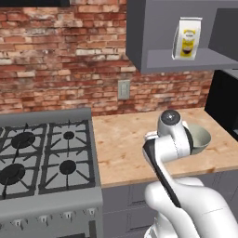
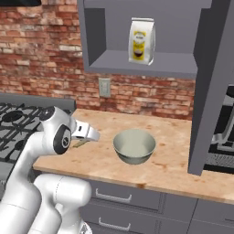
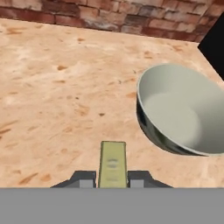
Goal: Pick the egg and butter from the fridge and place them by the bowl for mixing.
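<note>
In the hand view, the butter, a short pale-yellow stick, stands between my gripper's two dark finger tips, which are shut on it. It hangs low over the wooden counter, left of the bowl. The bowl is round, pale and greenish-white, and it holds nothing. From the right base view my gripper is a short way left of the bowl. From the left base view the arm covers part of the bowl. The egg and the fridge are out of view.
A gas stove adjoins the counter on the left. Above the counter hangs a grey open shelf with a yellow-and-white bag. A grey cabinet panel and a black toaster oven stand right of the bowl. A brick wall runs behind.
</note>
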You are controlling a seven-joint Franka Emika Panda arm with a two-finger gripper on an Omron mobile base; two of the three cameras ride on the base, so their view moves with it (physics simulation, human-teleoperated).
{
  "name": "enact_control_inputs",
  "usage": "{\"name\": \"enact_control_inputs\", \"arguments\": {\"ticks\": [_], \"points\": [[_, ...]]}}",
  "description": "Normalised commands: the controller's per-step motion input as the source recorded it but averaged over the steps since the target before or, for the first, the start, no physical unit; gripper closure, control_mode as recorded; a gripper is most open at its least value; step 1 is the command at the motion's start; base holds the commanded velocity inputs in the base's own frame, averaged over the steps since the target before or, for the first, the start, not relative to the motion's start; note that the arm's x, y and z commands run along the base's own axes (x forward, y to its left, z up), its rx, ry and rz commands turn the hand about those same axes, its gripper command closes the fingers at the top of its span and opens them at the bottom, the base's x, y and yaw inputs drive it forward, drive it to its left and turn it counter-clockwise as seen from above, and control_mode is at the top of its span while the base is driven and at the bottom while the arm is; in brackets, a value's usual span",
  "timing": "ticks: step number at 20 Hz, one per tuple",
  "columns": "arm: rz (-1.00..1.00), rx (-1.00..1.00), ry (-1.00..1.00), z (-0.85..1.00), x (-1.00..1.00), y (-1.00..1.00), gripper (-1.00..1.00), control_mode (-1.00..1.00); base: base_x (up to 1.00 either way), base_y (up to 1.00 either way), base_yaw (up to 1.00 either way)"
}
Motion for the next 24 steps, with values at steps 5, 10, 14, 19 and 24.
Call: {"name": "enact_control_inputs", "arguments": {"ticks": [5,10,14,19,24], "points": [[0.0,-0.06,0.0,-0.25,0.39,-0.01,1.0,-1.0,0.0,0.0,0.0],[0.0,-0.07,0.0,-0.27,0.3,0.0,1.0,-1.0,0.0,0.0,0.0],[0.01,-0.06,0.0,-0.26,0.18,0.0,1.0,-1.0,0.0,0.0,0.0],[0.03,-0.02,0.0,-0.18,0.08,-0.05,1.0,-1.0,0.0,0.0,0.0],[0.04,0.0,0.0,-0.18,0.0,-0.12,1.0,-1.0,0.0,0.0,0.0]]}}
